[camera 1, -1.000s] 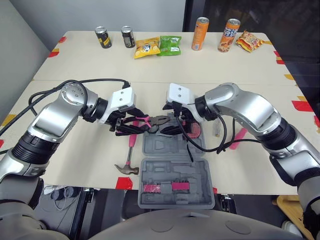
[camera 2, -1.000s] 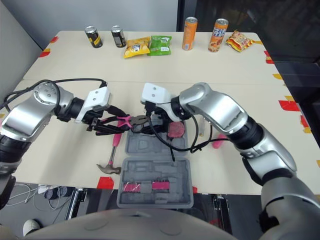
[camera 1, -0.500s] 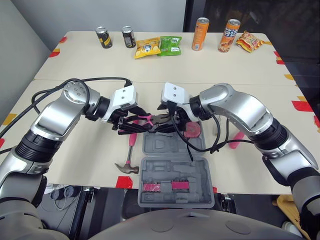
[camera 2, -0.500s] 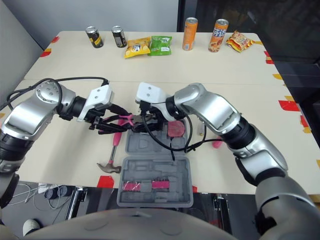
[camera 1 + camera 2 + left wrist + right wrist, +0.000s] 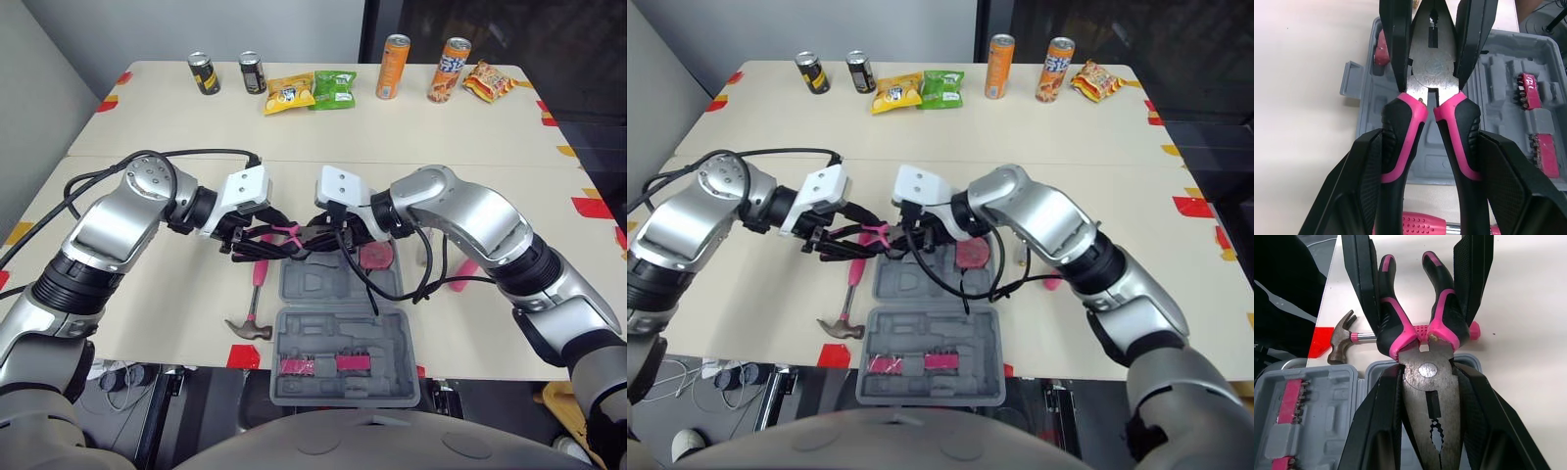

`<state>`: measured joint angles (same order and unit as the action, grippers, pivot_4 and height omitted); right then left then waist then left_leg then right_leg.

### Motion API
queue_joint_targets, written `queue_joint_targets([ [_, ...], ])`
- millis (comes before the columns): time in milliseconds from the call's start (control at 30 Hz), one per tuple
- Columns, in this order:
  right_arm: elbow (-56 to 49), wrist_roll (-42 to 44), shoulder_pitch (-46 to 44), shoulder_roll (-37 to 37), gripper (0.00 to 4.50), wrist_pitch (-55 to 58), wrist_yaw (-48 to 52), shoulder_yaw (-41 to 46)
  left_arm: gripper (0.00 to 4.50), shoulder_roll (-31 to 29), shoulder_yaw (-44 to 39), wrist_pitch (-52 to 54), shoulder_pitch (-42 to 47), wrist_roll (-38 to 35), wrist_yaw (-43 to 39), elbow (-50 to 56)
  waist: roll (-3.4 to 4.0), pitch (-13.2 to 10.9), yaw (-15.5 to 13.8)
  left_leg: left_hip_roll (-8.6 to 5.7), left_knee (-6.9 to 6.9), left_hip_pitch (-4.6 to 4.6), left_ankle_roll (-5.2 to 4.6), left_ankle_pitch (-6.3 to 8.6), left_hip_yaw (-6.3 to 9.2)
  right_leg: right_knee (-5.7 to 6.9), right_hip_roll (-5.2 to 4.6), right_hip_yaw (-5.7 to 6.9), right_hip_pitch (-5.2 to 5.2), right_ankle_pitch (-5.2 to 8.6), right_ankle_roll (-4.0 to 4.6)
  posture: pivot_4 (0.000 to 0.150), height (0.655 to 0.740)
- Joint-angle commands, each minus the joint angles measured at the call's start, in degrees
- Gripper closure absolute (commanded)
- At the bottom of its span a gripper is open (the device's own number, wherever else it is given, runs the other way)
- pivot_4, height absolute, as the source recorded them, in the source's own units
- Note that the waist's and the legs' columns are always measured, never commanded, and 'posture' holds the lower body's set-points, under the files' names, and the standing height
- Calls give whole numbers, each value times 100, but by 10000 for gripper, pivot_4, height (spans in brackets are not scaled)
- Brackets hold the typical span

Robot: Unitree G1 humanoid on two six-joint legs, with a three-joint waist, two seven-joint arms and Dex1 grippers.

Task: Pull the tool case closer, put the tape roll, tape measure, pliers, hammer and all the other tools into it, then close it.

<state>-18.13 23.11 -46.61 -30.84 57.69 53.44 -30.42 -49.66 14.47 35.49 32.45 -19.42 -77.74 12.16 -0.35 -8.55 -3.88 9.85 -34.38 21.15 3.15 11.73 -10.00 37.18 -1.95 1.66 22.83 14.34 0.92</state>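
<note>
The pale desk carries everything. Near its front edge, the grey tool case lies open, its two moulded halves set one behind the other; the nearer half holds two pink bit strips.

On the desk just left of the case lies the hammer, with its pink handle pointing away from the robot and its dark claw head toward the front edge.

The pliers hang over the far end of the case, lying sideways between the two arms. The left gripper has its fingers closed on the pink-and-black handles, one finger pressed against the outside of each handle. The right gripper has its fingers clamped on the two sides of the metal head, with the plier tips pointing toward its wrist.

Along the far edge of the desk, well apart from the tools, stand four cans and a few snack bags.
</note>
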Motion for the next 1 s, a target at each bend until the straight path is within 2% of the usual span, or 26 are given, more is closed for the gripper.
queue_joint_targets([
  [33,-210,-47,115,-75,34495,-92,-90,230,21033,389,-646,22,-147,-587,325,191,0,0,1,0,-2,1,0,0,0,0,0,0,-1,0,-1,1500,7400],
  [100,-338,-17,229,-229,34495,-105,-52,332,10647,622,-983,140,-326,-837,546,236,0,0,2,0,-3,2,0,0,1,-1,0,0,-1,-1,-1,1500,7400],
  [200,-641,72,506,-497,34496,-70,-21,598,504,702,-1507,273,-856,-1286,584,483,-7,4,-4,1,-5,3,0,0,4,1,1,1,0,-2,-2,1500,7400],
  [433,-1628,567,1393,-1351,34497,109,55,1437,0,437,-2984,503,-2808,-2369,539,1162,-6,3,24,6,5,1,4,3,1,-8,6,-3,1,1,1,1500,7400],
  [533,-1924,730,1763,-1705,34497,152,68,1754,0,619,-3513,-61,-3555,-2325,532,1106,-6,3,7,11,7,-5,2,5,2,-9,10,-2,-3,12,18,1500,7400],
  [600,-2098,815,2038,-1928,34497,174,62,1957,0,754,-3813,-596,-3974,-2326,166,838,-6,3,-13,12,5,-9,-12,10,2,-10,10,-2,-7,25,43,1500,7400],
  [633,-2176,832,2196,-2050,34497,161,61,2026,0,845,-3986,-895,-4084,-2455,-189,635,-6,3,-17,12,5,-9,-20,11,3,-12,10,-3,-8,28,50,1500,7400],
  [733,-2331,839,2580,-2307,34497,39,56,2141,0,629,-4177,-1090,-4387,-2648,-1027,117,-7,3,-34,13,3,-19,-37,17,1,-12,10,-4,-13,23,53,1500,7400],
  [1000,-2195,280,2795,-2301,34497,-467,-136,1518,0,474,-4076,-1901,-4526,-2415,-1476,-674,-7,4,-44,18,5,-22,-41,17,-7,-11,13,-8,-9,24,57,1500,7400],
])
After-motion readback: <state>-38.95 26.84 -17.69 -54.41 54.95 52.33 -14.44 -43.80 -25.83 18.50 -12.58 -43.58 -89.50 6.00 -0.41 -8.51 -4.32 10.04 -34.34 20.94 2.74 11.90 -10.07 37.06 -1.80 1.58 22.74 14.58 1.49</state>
